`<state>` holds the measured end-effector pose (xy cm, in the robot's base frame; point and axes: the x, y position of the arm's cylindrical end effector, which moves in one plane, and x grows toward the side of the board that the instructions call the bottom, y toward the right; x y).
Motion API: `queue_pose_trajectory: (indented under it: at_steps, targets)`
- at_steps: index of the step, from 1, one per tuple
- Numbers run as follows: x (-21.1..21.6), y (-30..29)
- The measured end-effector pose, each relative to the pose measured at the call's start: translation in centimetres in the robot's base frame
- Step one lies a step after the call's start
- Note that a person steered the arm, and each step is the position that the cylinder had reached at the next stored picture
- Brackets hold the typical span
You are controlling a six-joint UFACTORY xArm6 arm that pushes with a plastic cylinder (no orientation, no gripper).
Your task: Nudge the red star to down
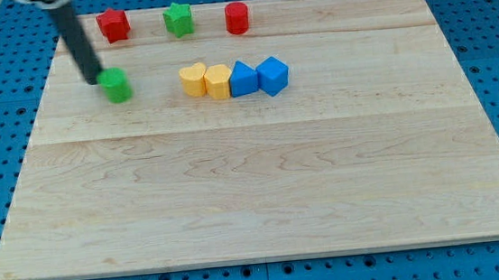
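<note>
The red star [114, 25] lies near the view's top edge of the wooden board, left of centre. My tip [93, 80] is below it and a little to its left, touching or almost touching the left side of a green block [117, 84]. The dark rod slants up to the view's top left. The tip is apart from the red star.
A green star [179, 19] and a red cylinder [237, 18] lie to the right of the red star in the same row. Further down, a yellow heart [193, 80], a yellow block [218, 82] and two blue blocks [242, 79] [273, 74] form a tight line.
</note>
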<state>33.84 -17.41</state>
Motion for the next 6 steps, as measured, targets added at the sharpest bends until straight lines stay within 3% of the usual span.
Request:
queue_pose_trajectory:
  at_steps: [1,2,3,4,5,6]
  targets:
    - [-1.3,0.0]
    - [-6.8,-3.8]
    - [-6.9,-9.5]
    - [-11.9,-13.0]
    - [-14.7,-11.2]
    - [-14.7,-3.4]
